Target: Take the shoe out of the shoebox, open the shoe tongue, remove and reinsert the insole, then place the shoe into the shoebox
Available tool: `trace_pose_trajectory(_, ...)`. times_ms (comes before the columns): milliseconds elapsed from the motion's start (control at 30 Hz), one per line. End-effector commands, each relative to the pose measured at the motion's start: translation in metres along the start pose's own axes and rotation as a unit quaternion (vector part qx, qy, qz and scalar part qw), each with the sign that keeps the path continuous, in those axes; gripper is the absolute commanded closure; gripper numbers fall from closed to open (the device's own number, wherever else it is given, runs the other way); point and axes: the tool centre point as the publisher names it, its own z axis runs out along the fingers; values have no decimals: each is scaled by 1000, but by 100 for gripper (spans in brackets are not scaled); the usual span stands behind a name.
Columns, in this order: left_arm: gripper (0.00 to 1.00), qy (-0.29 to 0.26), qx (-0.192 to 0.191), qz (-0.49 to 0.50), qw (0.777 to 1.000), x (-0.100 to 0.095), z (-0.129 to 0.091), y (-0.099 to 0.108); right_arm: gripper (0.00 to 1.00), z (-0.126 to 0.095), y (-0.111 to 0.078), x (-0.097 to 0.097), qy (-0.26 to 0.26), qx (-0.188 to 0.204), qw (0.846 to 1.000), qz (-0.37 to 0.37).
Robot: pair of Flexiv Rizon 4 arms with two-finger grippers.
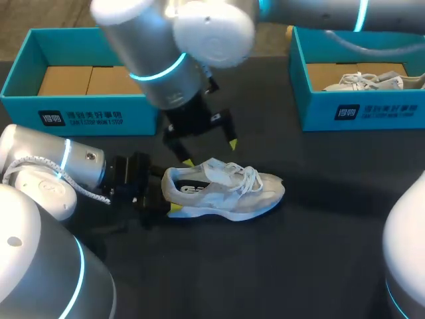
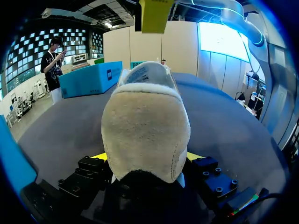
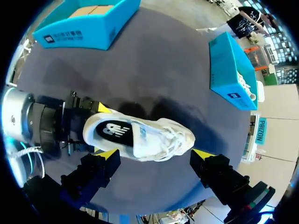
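Observation:
A pale grey sneaker [image 1: 229, 194] stands upright on the dark table, toe to the right, its laces loose. Its black insole [image 3: 114, 130] shows through the opening. My left gripper [image 1: 170, 194] lies low at the heel, and its yellow tips press the heel [image 2: 145, 130] from both sides, so it is shut on the shoe. My right gripper [image 1: 210, 152] hangs open just above the shoe's opening, pointing down, with nothing between its fingers. In the right wrist view its tips [image 3: 155, 153] stand wide apart over the sneaker [image 3: 149, 135].
A teal shoebox [image 1: 80, 113] with a bare cardboard floor stands at the back left. A second teal box [image 1: 358, 109] at the back right holds another pale shoe [image 1: 362, 81]. Dark tabletop lies in front of and right of the sneaker.

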Motion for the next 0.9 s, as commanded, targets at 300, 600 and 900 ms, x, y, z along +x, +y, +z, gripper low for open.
trace_pose_trajectory(300,100,0,-2,0,1000,0,2,1,0,30,4,17,-60,11,998,32)
trace_pose_trajectory(600,100,0,-2,0,1000,0,2,1,0,53,1,17,-35,17,998,49)
trace_pose_trajectory(900,100,0,-2,0,1000,0,2,1,0,80,-1,11,-35,39,998,47)
